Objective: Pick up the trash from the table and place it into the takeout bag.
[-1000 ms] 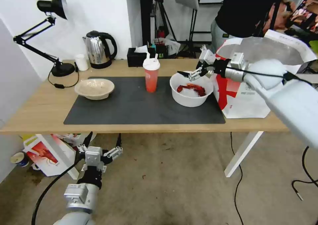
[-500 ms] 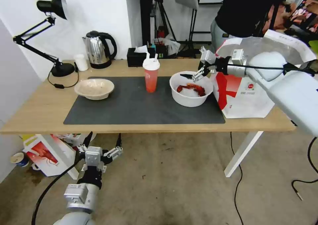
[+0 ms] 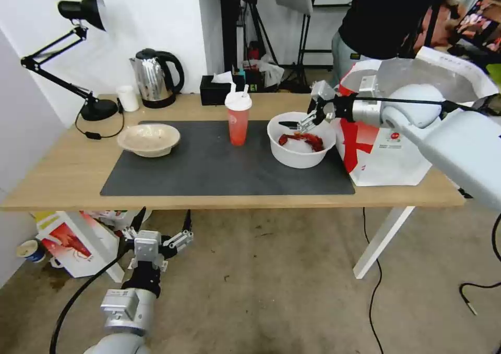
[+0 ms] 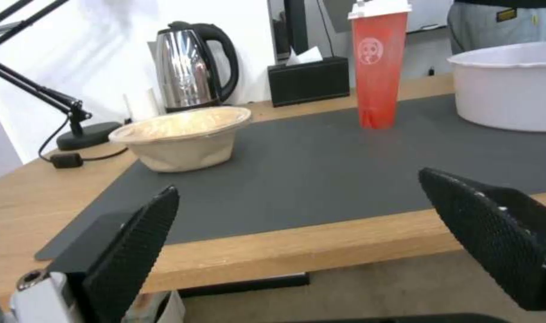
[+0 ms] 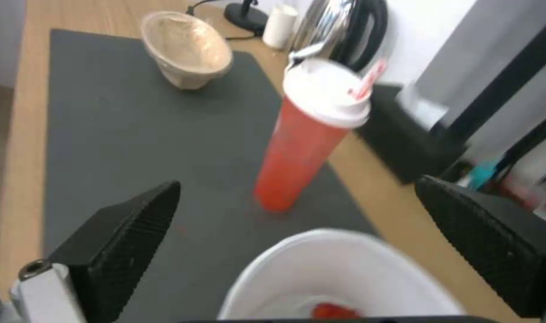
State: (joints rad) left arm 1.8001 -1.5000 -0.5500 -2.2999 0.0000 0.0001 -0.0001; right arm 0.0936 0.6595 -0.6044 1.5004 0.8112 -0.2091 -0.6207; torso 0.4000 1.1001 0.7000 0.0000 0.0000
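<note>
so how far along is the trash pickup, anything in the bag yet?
Nothing looks bagged: white bowl with crayfish scraps, red cup with lid and straws and beige bowl all sit on the grey mat. In hand: the right gripper, open, hovers over the white bowl's far rim beside the takeout bag. The left gripper is parked open in front of the table edge. All three items remain.

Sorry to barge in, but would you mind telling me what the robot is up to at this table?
It is clearing trash into the takeout bag at the table's right end. The right claw hangs open over the far rim of the white bowl with crayfish scraps, holding nothing. The red cup and the beige bowl stand on the dark mat, untouched. The left claw waits open, low in front of the table's near edge.
</note>
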